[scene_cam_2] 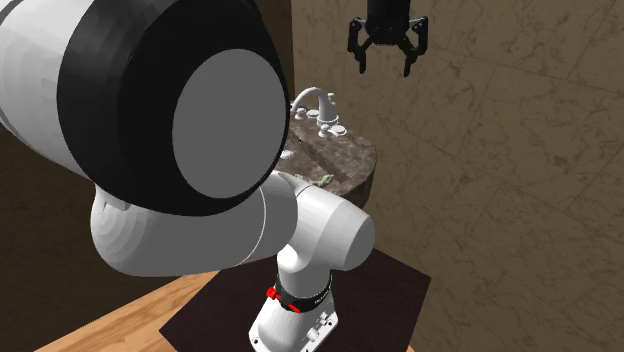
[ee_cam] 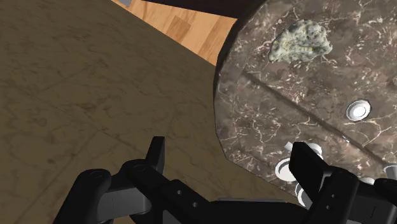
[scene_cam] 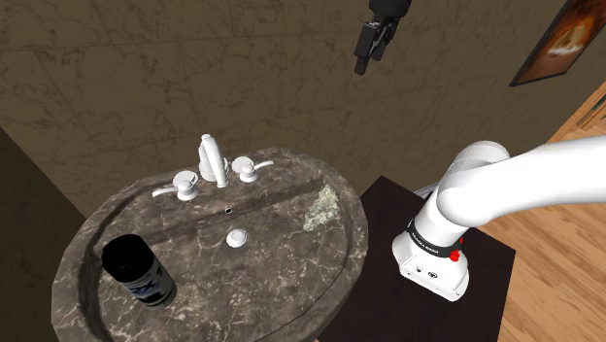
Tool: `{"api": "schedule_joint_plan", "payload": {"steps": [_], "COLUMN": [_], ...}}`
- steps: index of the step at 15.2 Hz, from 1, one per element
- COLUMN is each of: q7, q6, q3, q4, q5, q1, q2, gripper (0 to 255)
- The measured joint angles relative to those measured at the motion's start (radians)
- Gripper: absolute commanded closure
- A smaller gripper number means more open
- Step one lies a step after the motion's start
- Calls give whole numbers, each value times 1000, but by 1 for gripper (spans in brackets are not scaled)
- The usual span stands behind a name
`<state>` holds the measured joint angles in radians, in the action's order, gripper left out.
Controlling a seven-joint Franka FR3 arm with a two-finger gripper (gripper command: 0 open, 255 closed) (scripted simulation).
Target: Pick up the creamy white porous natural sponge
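The sponge (scene_cam: 322, 207) is a pale, mottled grey-green porous lump lying on the dark marbled sink top (scene_cam: 291, 282), near the rim on the shoulder view's right. In the wrist view the sponge (ee_cam: 299, 43) lies far ahead of the fingers, on the sink top (ee_cam: 267, 114). My black gripper (scene_cam: 362, 62) hangs high above the sink against the wall, well apart from the sponge. In the second exterior view the gripper (scene_cam_2: 383, 62) points down with its fingers spread, nothing between them. The wrist view shows the gripper (ee_cam: 232, 159) open.
A white faucet (scene_cam: 214, 160) with two handles stands at the sink's back edge. A dark can (scene_cam: 138, 270) stands at the front left, and a white drain plug (scene_cam: 236, 236) sits in the basin. The black stand (scene_cam: 486, 282) rests on wood floor.
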<state>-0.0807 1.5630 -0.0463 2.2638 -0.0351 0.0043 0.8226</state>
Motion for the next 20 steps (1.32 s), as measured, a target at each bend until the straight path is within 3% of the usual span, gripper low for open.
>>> {"api": "schedule_joint_plan", "payload": {"steps": [12,20], "q7": [222,416], "q6": [158,317], "q3": [-160,-303], "q4": [242,364], "q5": [53,109], "q1": [-2,2], "q2": [-50,-200], "gripper": [0,0]}}
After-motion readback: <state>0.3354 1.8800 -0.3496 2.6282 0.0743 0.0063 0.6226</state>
